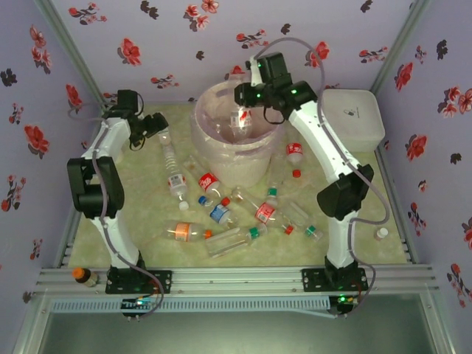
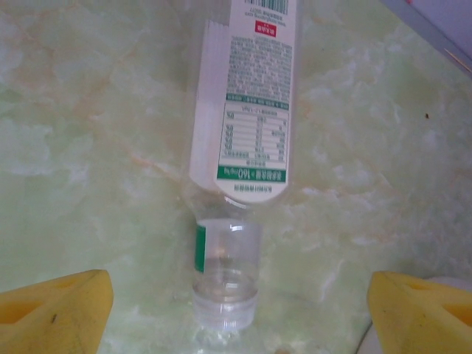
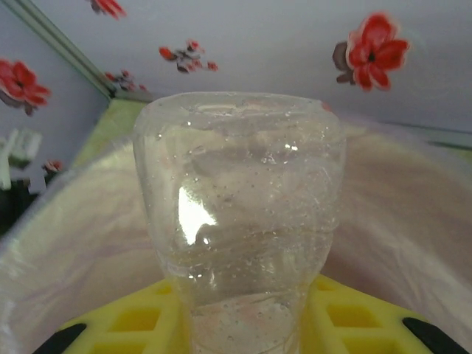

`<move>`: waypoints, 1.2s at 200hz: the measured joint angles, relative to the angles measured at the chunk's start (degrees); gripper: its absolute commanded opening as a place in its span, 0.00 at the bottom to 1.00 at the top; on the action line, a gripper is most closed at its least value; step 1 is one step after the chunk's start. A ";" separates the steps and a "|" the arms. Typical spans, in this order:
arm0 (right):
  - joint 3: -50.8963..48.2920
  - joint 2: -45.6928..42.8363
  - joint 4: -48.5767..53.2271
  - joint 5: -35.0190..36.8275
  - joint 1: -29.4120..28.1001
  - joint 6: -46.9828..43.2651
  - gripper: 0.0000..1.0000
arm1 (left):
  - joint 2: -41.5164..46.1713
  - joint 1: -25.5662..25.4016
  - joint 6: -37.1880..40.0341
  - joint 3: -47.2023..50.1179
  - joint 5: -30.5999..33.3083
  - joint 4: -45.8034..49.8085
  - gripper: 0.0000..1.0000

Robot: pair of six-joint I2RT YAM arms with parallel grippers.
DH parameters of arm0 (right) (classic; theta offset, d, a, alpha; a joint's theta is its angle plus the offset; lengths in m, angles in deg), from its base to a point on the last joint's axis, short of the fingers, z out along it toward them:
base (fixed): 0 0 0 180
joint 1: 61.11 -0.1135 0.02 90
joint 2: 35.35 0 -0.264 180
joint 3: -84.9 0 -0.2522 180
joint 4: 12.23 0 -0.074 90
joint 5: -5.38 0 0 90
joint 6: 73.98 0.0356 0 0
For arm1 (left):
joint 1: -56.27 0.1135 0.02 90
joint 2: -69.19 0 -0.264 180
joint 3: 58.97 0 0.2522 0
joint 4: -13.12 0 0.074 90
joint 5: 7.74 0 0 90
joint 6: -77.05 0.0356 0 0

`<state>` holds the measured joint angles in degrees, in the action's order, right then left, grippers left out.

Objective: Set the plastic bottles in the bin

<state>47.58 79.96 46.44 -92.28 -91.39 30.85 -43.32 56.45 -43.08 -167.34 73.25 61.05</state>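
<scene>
The bin (image 1: 221,151), a pale bucket with a pinkish-white liner, stands at the back centre. My right gripper (image 1: 247,110) hangs over it, shut on a clear plastic bottle (image 1: 242,119) with a red label. In the right wrist view that bottle (image 3: 240,214) stands between the yellow fingers (image 3: 140,324), with the bin's liner (image 3: 413,221) behind it. My left gripper (image 1: 153,125) is open at the back left. Its yellow fingers (image 2: 59,310) stand wide on either side of the clear cap of a white-labelled bottle (image 2: 247,110), without touching it. Several more bottles (image 1: 209,183) lie scattered in front of the bin.
A white square lidded box (image 1: 354,118) sits to the right of the bin. One bottle (image 1: 295,153) lies between them. A small orange-capped bottle (image 1: 82,276) lies on the front rail at the left. Flowered walls close in the table on three sides.
</scene>
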 measured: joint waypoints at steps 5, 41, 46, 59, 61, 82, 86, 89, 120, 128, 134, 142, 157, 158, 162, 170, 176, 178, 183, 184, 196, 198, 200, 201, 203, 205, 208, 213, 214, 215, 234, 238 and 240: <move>-0.83 0.00 0.04 0.28 -0.24 -0.24 0.26 | -0.81 0.00 -0.02 -0.66 0.02 0.00 0.91; -3.67 0.28 1.31 2.16 -1.01 -1.36 0.63 | -5.64 -0.02 -0.04 -4.85 0.85 -0.22 0.91; -3.67 0.28 1.62 2.38 -1.14 -1.36 0.68 | -6.32 -0.02 -0.04 -5.38 1.01 -0.20 0.91; -3.61 0.28 2.27 3.41 -1.33 -1.92 0.78 | -8.31 -0.02 -0.04 -7.26 1.18 0.04 0.90; -3.58 0.28 2.34 3.48 -1.36 -2.40 0.80 | -8.63 -0.02 -0.04 -7.67 1.27 0.11 0.90; -3.39 0.26 3.50 4.76 -1.95 -3.34 0.93 | -12.26 -0.02 -0.02 -11.30 1.49 0.90 0.90; -3.19 0.26 3.87 4.94 -2.03 -3.15 0.94 | -12.83 -0.02 -0.02 -11.78 1.53 0.96 0.90; -2.95 0.26 4.24 5.01 -2.05 -3.61 0.96 | -13.16 -0.04 -0.02 -12.04 1.51 1.05 0.90; 1.42 -0.11 6.97 5.77 -2.36 -4.37 0.99 | -14.43 -0.66 -0.02 -12.94 1.99 2.47 0.92; 2.19 -0.76 7.10 5.86 -2.36 -4.37 0.99 | -14.43 -0.94 0.00 -12.94 2.36 2.75 0.94; 2.45 -1.60 7.17 5.90 -2.36 -4.37 0.99 | -14.43 -1.25 0.02 -12.98 2.58 2.95 0.95; 2.75 -2.71 7.39 6.01 -2.36 -4.37 0.99 | -14.43 -1.73 0.02 -12.98 2.89 3.30 0.96; 3.15 -5.53 7.43 6.05 -2.36 -4.37 0.99 | -14.43 -2.69 0.04 -12.98 3.48 4.07 0.96; 3.15 -5.68 7.43 6.08 -2.36 -4.37 0.99 | -14.43 -2.73 0.07 -12.98 3.48 4.09 0.96; 3.17 -6.45 7.43 6.10 -2.36 -4.37 0.99 | -14.43 -3.04 0.07 -12.98 3.72 4.20 0.96; 3.17 -8.04 7.43 6.29 -2.36 -4.37 0.99 | -14.43 -3.50 0.07 -12.98 4.15 4.48 0.97; 3.17 -9.16 7.43 6.47 -2.36 -4.37 0.99 | -14.43 -3.80 0.09 -12.98 4.57 4.76 0.97; 3.15 -9.62 7.43 6.58 -2.36 -4.39 0.99 | -14.43 -3.91 0.11 -12.98 4.63 4.90 0.97; 3.08 -10.58 7.39 6.88 -2.36 -4.39 0.99 | -14.40 -4.15 0.17 -12.98 4.98 5.14 0.97; 3.02 -10.86 7.37 6.99 -2.36 -4.39 0.99 | -14.43 -4.17 0.20 -12.98 4.98 5.16 0.97; 1.73 -13.53 6.84 7.91 -2.36 -4.59 0.99 | -14.43 -4.66 0.31 -12.87 5.70 5.64 0.98; 1.38 -14.05 6.80 8.07 -2.34 -4.61 0.99 | -14.40 -4.72 0.33 -12.83 5.88 5.70 0.98; 0.94 -14.56 6.64 8.20 -2.34 -4.66 0.99 | -14.43 -4.79 0.42 -12.79 6.05 5.75 0.98; 0.79 -14.71 6.60 8.24 -2.34 -4.66 0.99 | -14.40 -4.81 0.44 -12.74 6.10 5.79 0.98; 0.37 -15.21 6.54 8.41 -2.34 -4.70 0.99 | -14.40 -4.85 0.44 -12.70 6.23 5.79 0.98; -0.07 -15.74 6.51 8.61 -2.34 -4.79 0.99 | -14.40 -4.90 0.48 -12.63 6.38 5.81 0.98; -0.76 -16.41 6.36 8.83 -2.32 -4.81 0.99 | -14.40 -4.98 0.50 -12.55 6.60 5.88 0.98; -1.95 -17.57 6.19 9.09 -2.21 -4.81 0.99 | -14.40 -5.07 0.57 -12.48 6.93 6.03 0.98; -2.14 -17.73 6.16 9.16 -2.19 -4.81 0.99 | -14.40 -5.07 0.61 -12.48 7.02 6.14 0.98; -2.32 -17.90 6.14 9.22 -2.19 -4.81 0.99 | -14.40 -5.07 0.66 -12.48 7.08 6.19 0.98; -7.30 -21.29 5.55 9.70 -1.70 -4.74 0.99 | -14.43 -4.98 0.87 -12.70 7.72 7.28 0.99; -8.44 -21.84 5.46 9.77 -1.57 -4.72 0.99 | -14.49 -4.92 0.92 -12.98 7.82 7.58 0.99; -9.03 -22.14 5.40 9.84 -1.53 -4.59 0.99 | -14.62 -4.90 0.96 -13.20 7.96 7.82 0.99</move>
<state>38.56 57.82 51.84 -82.44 -92.92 26.26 -57.94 51.56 -42.12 -180.54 81.20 68.88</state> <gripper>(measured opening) 0.993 0.991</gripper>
